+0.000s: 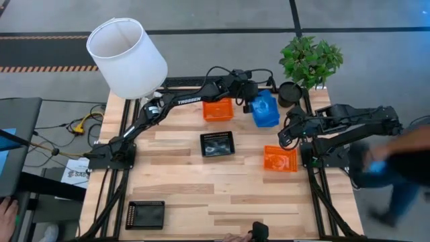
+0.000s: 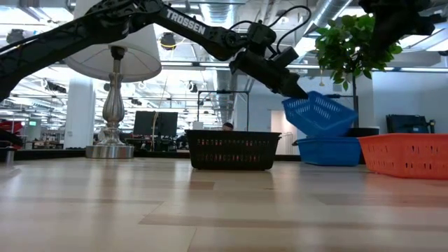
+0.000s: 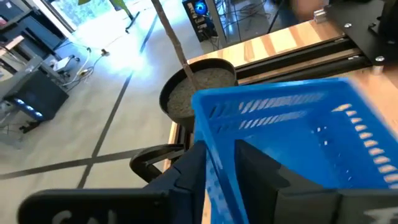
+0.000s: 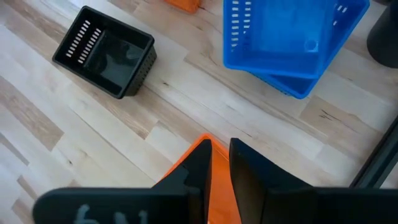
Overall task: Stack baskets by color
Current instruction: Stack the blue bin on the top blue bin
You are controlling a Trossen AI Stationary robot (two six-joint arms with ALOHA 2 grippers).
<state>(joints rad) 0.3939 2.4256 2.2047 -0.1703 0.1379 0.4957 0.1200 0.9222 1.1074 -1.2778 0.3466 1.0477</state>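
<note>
A black basket (image 2: 232, 150) sits at mid-table, nothing visible inside it; a second black basket (image 1: 145, 214) lies at the lower left of the high view. That makes two black ones in view.

Blue baskets: a tilted blue basket (image 2: 320, 113) rests with its lower edge in another blue basket (image 2: 329, 150) that sits flat on the table, upper right of centre in the high view. At least two blue are visible; whether more are nested there cannot be told.

Orange baskets number two: one orange basket (image 1: 218, 109) just left of the blue pair, and a second orange basket (image 1: 280, 159) at right of centre.

Left gripper (image 3: 221, 171) has its fingers on either side of the tilted blue basket's wall, gripping it. Right gripper (image 4: 219, 163) hangs above the second orange basket with its fingers set narrowly.

At the table's far edge stand a white lamp (image 1: 127, 57) at upper left and a potted plant (image 1: 310, 60) at upper right
</note>
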